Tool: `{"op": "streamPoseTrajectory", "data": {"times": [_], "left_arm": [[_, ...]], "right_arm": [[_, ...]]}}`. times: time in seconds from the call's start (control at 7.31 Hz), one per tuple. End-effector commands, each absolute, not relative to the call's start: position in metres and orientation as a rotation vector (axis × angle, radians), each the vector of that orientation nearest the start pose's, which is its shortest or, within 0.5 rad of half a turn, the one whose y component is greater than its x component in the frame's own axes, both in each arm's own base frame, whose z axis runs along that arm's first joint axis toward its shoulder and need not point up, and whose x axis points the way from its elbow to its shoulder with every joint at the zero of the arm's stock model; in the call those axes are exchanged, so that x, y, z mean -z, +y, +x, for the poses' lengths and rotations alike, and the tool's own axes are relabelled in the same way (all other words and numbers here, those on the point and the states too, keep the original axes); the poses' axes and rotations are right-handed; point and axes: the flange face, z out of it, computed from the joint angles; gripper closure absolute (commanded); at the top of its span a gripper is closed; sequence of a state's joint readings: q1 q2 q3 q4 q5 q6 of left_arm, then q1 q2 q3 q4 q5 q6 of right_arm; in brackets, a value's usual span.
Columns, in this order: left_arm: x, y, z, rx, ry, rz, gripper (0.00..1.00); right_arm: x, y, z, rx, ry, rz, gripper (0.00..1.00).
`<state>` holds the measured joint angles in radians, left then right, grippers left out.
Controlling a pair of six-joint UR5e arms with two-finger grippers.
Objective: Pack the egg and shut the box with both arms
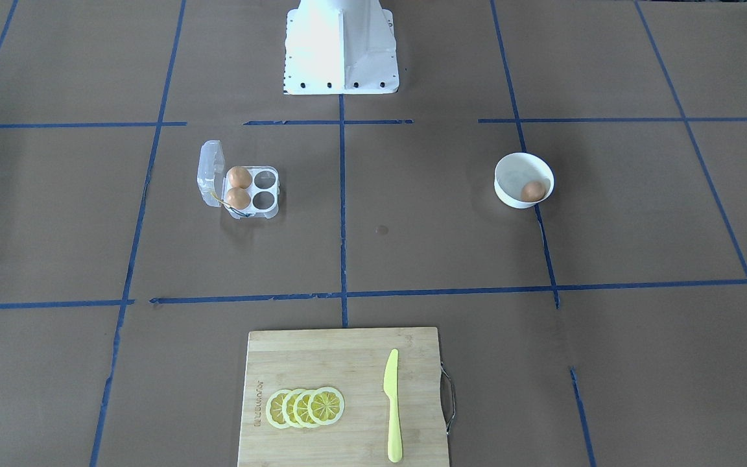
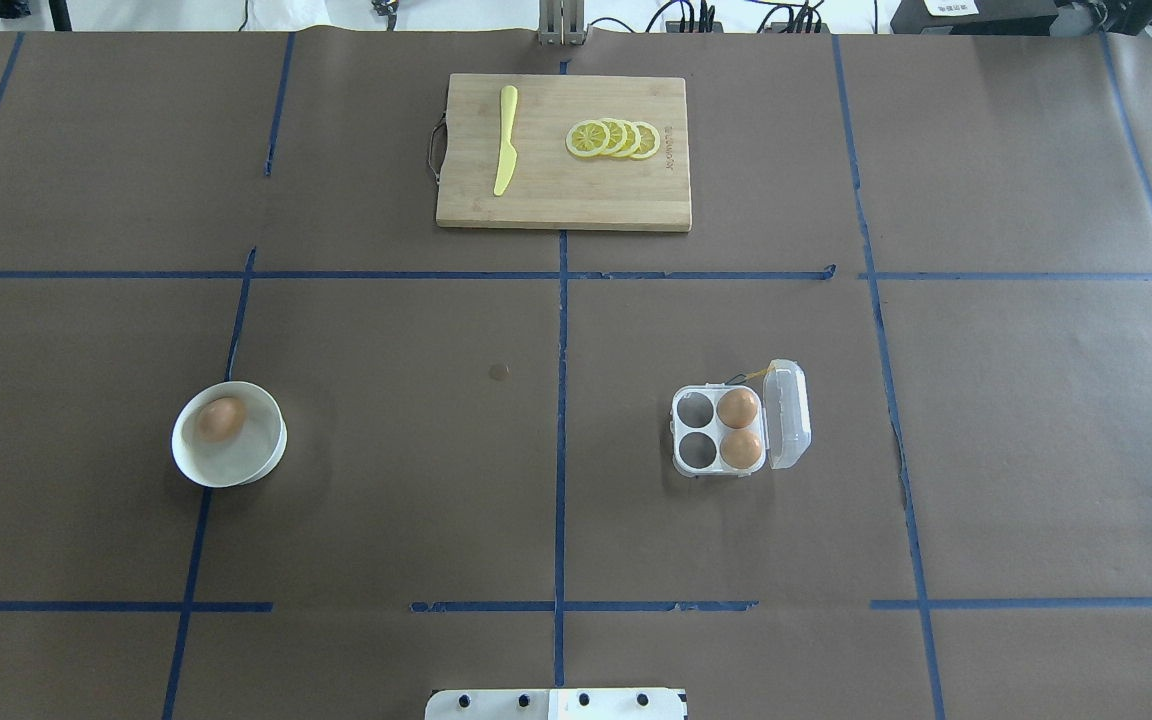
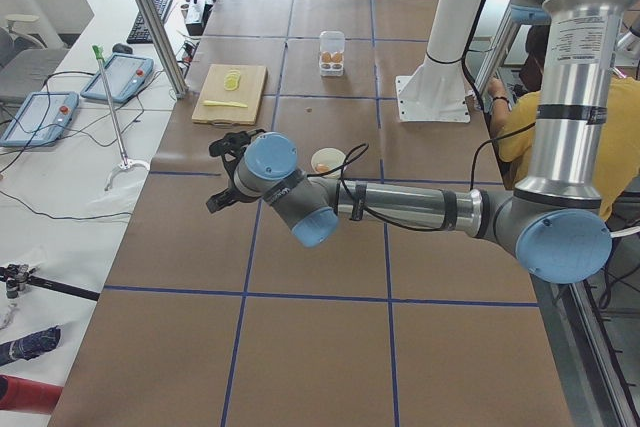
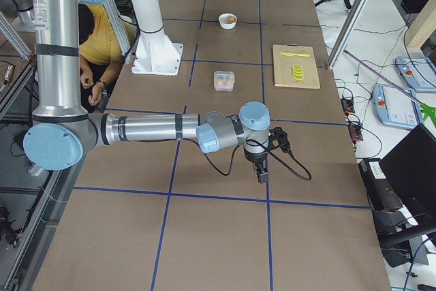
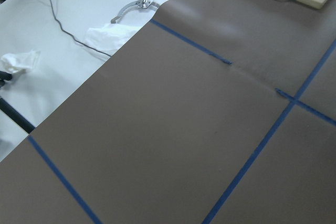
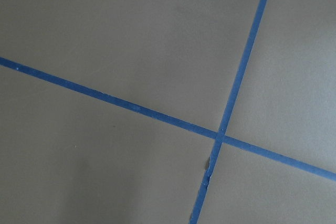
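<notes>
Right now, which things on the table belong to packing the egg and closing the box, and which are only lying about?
For the job: egg in the white bowl; open box, two cells filled, two empty.
Lying about: cutting board, yellow knife, lemon slices.

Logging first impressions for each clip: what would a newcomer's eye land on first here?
The clear box right of the table's middle in the overhead view, lid open, with two eggs in the cells beside the lid and two cells empty. Then the lone egg in the white bowl on the left, and the cutting board with lemon slices and a yellow knife at the far edge.
</notes>
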<state>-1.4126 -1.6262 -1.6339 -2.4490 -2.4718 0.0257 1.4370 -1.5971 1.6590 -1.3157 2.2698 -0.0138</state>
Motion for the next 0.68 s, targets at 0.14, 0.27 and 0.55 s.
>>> {"op": "streamPoseTrajectory", "data": {"times": [0.14,0.27,0.55], "left_arm": [[-0.436,-0.485,0.141,-0.557,1.137,0.759,0.0],[-0.43,-0.475,0.163,-0.573,1.154,0.739,0.0],[-0.417,-0.45,0.241,-0.512,1.094,0.729,0.08]], "right_arm": [[-0.604,-0.502,0.002,0.252,-0.712,0.265,0.0],[-0.605,-0.502,0.003,0.251,-0.711,0.263,0.0],[-0.605,-0.501,0.003,0.251,-0.711,0.263,0.0]]}}
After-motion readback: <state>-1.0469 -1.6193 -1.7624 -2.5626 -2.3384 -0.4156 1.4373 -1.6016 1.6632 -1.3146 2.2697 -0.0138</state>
